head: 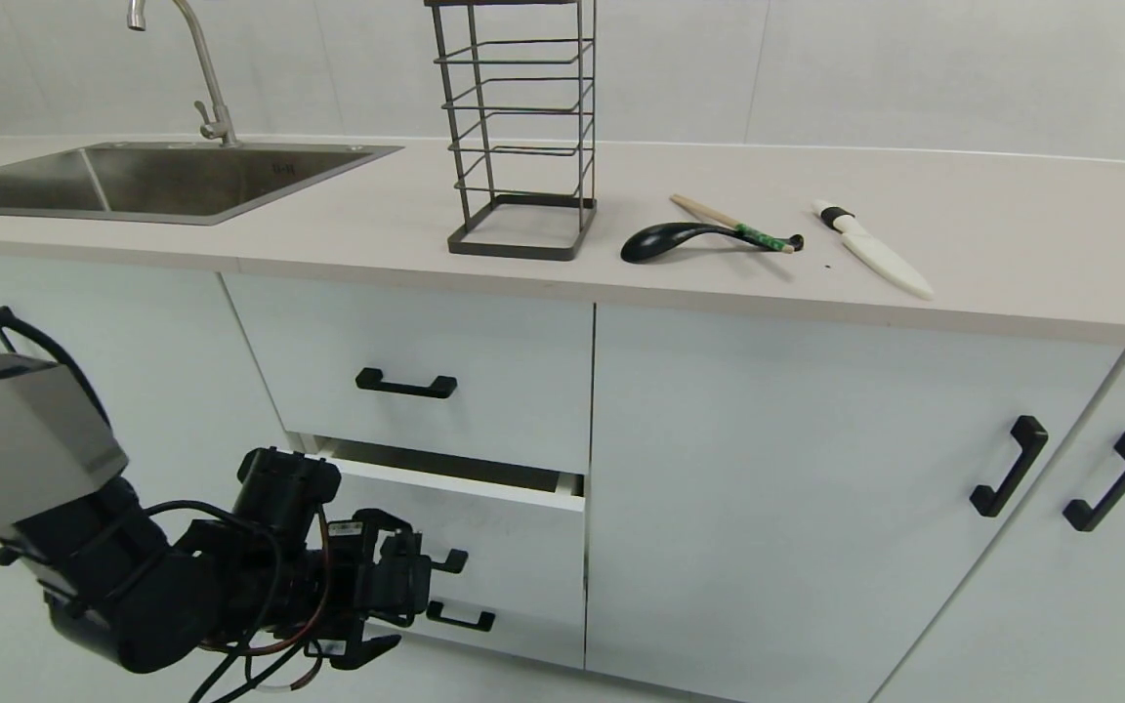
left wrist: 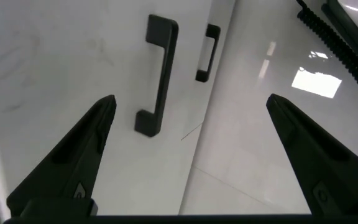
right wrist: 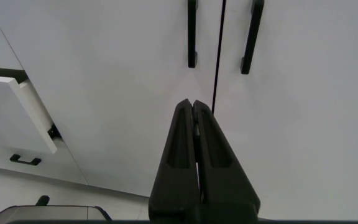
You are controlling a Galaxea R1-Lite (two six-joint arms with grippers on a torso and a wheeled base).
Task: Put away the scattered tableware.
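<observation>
On the counter lie a black spoon, wooden chopsticks with green-patterned ends, and a white knife with a black band. Far below them, my left gripper hangs open just in front of the middle drawer, which stands pulled out a little. In the left wrist view the open left gripper faces that drawer's black handle, apart from it. My right gripper is shut on nothing and points at the white cabinet doors.
An empty wire rack stands on the counter left of the spoon; a sink with a tap is at the far left. The top drawer is closed. Two door handles are at the right. The bottom drawer's handle sits just to the right of the gripper.
</observation>
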